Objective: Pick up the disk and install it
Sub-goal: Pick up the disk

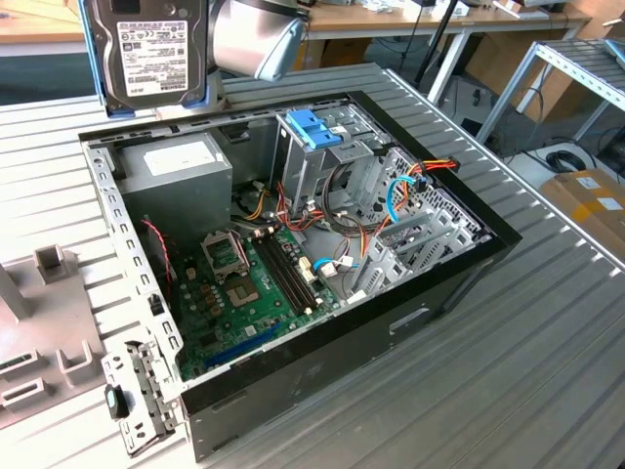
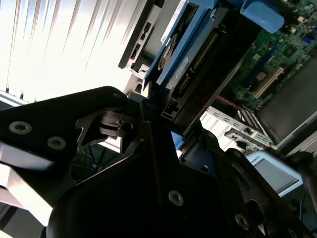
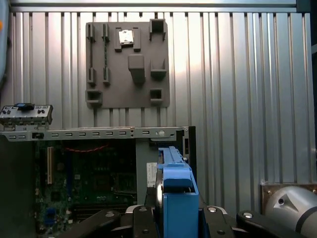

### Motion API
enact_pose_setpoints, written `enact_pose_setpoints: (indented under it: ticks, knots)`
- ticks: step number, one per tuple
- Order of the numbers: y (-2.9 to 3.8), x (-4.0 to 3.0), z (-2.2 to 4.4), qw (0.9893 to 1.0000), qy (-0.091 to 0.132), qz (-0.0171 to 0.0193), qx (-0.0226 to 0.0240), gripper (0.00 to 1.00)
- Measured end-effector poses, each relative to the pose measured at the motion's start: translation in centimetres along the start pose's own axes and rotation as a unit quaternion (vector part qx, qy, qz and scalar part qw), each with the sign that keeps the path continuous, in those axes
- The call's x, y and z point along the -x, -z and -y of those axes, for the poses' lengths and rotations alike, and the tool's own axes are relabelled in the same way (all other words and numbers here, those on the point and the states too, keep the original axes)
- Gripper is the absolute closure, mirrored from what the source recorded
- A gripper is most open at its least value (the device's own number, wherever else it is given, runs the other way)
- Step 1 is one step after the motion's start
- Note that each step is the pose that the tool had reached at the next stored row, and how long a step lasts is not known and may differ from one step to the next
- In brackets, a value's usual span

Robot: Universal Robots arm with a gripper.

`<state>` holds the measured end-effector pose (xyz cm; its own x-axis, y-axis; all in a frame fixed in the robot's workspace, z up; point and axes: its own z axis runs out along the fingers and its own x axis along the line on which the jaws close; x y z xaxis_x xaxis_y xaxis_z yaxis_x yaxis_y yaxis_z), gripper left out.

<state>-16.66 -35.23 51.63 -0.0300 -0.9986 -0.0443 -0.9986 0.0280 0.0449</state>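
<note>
The disk (image 1: 151, 49) hangs upright in the air at the exterior view's upper left. It is over the back corner of the open computer case (image 1: 439, 293), with its white label facing the camera and blue rails along its sides. In the first wrist view my gripper (image 3: 177, 220) is shut on the disk (image 3: 176, 196), with a black finger against each flat side. In the second wrist view the disk (image 2: 198, 64) sticks out from the gripper (image 2: 171, 126), connector edge showing, above the case's inside.
Inside the case are a grey power-supply box (image 1: 176, 171), a metal drive cage with a blue handle (image 1: 317, 127), the motherboard (image 1: 234, 288) and loose cables (image 1: 391, 195). A grey fixture plate (image 3: 128, 64) lies on the slatted metal table (image 1: 547, 371) beside the case.
</note>
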Motion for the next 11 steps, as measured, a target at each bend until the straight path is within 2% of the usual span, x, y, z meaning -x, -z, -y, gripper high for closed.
enact_pose_setpoints:
  ticks: [6,11]
  knots:
    - [0.01,0.01,0.37,1.0,0.0,0.0,0.0,0.63]
    - [0.01,-0.11,0.41,1.0,0.0,0.0,0.0,0.63]
